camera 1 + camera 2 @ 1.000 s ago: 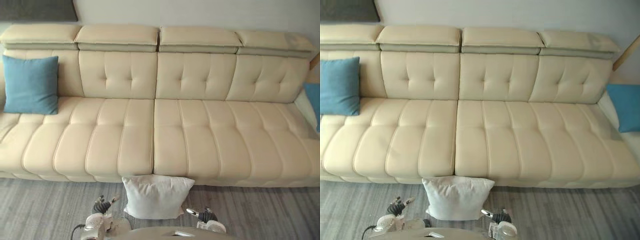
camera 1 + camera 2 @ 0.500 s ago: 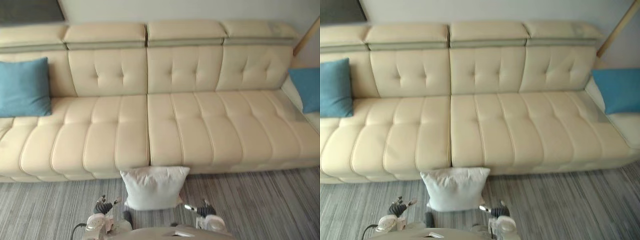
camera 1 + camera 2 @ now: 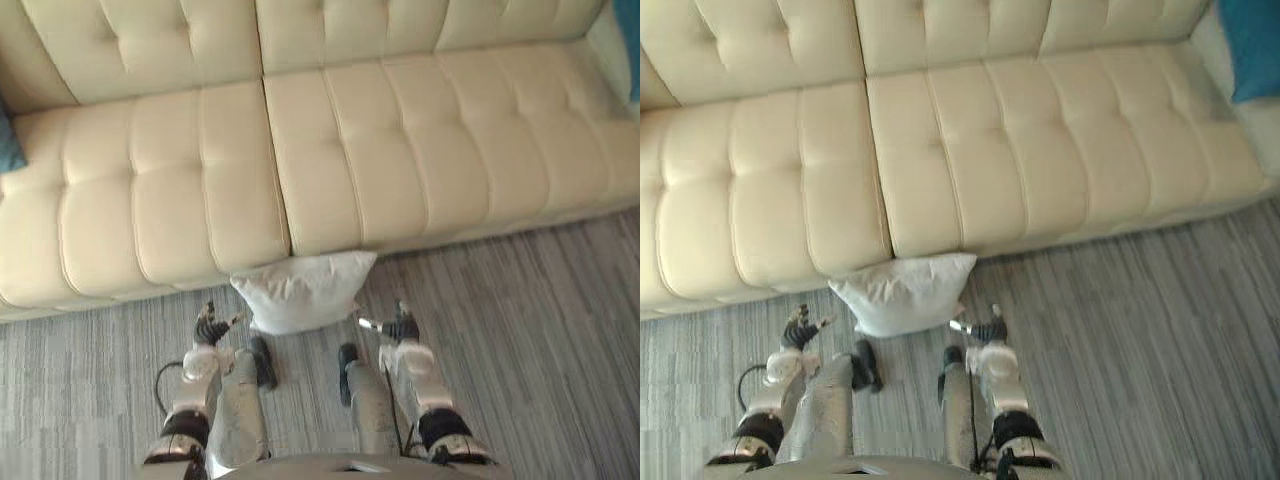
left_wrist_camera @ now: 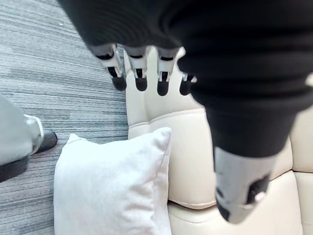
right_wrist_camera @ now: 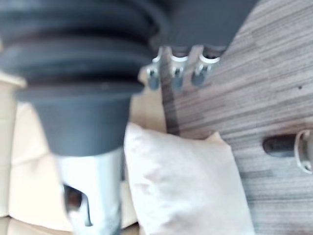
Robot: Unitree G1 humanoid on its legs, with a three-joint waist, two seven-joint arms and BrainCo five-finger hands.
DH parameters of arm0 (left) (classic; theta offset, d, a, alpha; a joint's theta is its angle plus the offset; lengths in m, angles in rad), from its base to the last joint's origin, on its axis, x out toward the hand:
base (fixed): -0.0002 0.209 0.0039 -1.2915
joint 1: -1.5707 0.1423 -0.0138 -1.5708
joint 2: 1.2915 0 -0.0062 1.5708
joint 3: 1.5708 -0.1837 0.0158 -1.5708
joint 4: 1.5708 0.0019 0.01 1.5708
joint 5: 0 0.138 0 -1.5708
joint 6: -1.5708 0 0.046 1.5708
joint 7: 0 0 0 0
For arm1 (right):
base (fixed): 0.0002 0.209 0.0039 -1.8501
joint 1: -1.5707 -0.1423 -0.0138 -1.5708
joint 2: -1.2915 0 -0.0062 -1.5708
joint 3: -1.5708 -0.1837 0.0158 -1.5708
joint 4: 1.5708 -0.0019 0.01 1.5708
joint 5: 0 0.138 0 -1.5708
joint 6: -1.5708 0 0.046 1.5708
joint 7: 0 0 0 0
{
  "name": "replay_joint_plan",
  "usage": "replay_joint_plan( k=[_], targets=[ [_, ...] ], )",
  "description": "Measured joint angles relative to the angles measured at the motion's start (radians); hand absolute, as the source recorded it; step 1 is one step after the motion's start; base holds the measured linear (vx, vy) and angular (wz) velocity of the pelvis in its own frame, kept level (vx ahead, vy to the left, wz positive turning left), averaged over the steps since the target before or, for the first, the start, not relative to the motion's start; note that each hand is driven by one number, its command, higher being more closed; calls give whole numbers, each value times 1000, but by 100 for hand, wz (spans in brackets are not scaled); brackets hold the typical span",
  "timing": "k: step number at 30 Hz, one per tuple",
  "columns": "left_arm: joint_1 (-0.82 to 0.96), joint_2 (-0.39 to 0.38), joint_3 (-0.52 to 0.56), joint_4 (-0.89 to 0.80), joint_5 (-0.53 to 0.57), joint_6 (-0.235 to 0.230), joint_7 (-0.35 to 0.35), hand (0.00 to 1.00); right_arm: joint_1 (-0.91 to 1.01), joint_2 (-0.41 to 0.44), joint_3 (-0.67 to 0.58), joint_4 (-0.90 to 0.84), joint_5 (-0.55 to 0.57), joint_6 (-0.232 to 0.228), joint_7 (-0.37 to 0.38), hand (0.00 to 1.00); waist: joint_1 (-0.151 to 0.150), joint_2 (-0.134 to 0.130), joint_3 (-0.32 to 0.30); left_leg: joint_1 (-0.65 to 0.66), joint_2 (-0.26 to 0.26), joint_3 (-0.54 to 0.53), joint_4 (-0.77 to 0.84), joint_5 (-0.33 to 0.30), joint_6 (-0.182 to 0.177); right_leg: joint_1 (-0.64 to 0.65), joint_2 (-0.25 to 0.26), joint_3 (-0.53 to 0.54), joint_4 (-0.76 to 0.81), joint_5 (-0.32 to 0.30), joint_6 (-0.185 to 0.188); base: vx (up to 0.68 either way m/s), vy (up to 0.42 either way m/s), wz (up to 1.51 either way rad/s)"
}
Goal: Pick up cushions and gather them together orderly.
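A white cushion [image 3: 300, 290] stands on the grey striped floor, leaning against the front of the cream sofa [image 3: 350, 150]. My left hand [image 3: 210, 328] hovers low just left of the cushion, apart from it, with its fingers [image 4: 139, 68] straight and open. My right hand [image 3: 402, 327] sits just right of the cushion, also open and holding nothing, its thumb [image 5: 90, 196] sticking out. Both wrist views look onto the cushion [image 4: 107, 186] [image 5: 186, 186] resting by the sofa base. A blue cushion [image 3: 1250, 45] lies at the sofa's far right end, and the edge of another blue cushion [image 3: 8, 145] is at the far left.
The sofa's long seat runs across the whole view behind the white cushion. Grey striped carpet [image 3: 540, 330] spreads out to the right and left of me.
The camera has tipped down and drawn closer to the sofa, so the whole picture has shifted. The white cushion stays in place, with both hands still open on either side of it.
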Motion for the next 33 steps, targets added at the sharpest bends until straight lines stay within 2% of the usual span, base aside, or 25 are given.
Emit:
replay_joint_plan(
  k=[1, 3, 10, 13, 17, 21, 22, 26, 31, 32, 33],
  targets=[
    [-24, 8, 8, -1, -1, 0, 4, 0, -20, -9, 0, -11, 2, 0, -3, 0, 1, -1, 14, -23, 5, 0, 19, -12, 0, -24, 1, 1, 22, -12, 6, -228, -3, -21],
    [-112, 66, 45, -30, -12, 0, 18, 0, -126, -47, -4, -41, 34, 0, -29, 0, 0, 0, 55, -156, 30, -10, 116, -46, -4, -169, 12, 5, 128, -40, 7, -248, -5, -16],
    [-334, 193, 147, -92, -77, -9, 43, 0, -361, -146, -51, -94, 77, -3, -90, 0, 1, 4, 174, -510, 67, -47, 268, -27, 13, -533, 23, -8, 333, -54, 0, -170, -46, 6],
    [-405, 194, 171, -133, -95, -10, 63, 0, -475, -172, -53, -99, 100, -5, -129, 0, 5, 4, 211, -663, 79, -57, 328, -15, 32, -693, 27, -8, 416, -55, 7, -49, -47, 4],
    [-448, 184, 171, -158, -127, -10, 82, 0, -555, -170, -45, -130, 109, -6, -154, 0, 12, 2, 226, -764, 93, -58, 367, 0, 53, -801, 32, -7, 467, -56, 10, -6, -8, 1],
    [-472, 160, 166, -169, -127, -10, 112, 0, -626, -170, -21, -130, 109, -7, -189, 0, 12, 2, 228, -815, 96, -60, 385, 5, 55, -857, 31, -7, 500, -60, 14, -11, -9, 5],
    [-473, 155, 158, -186, -127, -10, 119, 0, -648, -171, -4, -131, 109, -7, -196, 100, 12, 2, 228, -827, 96, -61, 385, 7, 51, -871, 31, -8, 504, -60, 14, -27, 2, 5],
    [-517, 151, 91, -237, -108, -14, 150, 0, -717, -168, 63, -131, 103, -9, -225, 100, 19, 2, 228, -897, 94, -63, 382, 17, 37, -948, 25, -13, 522, -60, 15, -35, 9, 10],
    [-580, 121, 7, -274, -56, -16, 198, 0, -785, -157, 132, -133, 79, -8, -270, 100, 22, 1, 235, -960, 90, -81, 389, 40, 42, -1004, 13, -36, 552, -59, 8, -37, 17, 15],
    [-593, 106, -17, -274, -43, -17, 209, 100, -796, -159, 143, -134, 60, -6, -283, 100, 22, 1, 235, -967, 84, -85, 389, 46, 45, -1012, 10, -37, 559, -61, 9, -35, 20, 15],
    [-601, 92, -29, -275, -36, -19, 218, 100, -803, -160, 153, -140, 57, -3, -295, 100, 21, 1, 235, -972, 83, -85, 388, 50, 48, -1019, 9, -38, 562, -61, 9, -35, 19, 10]
  ],
)
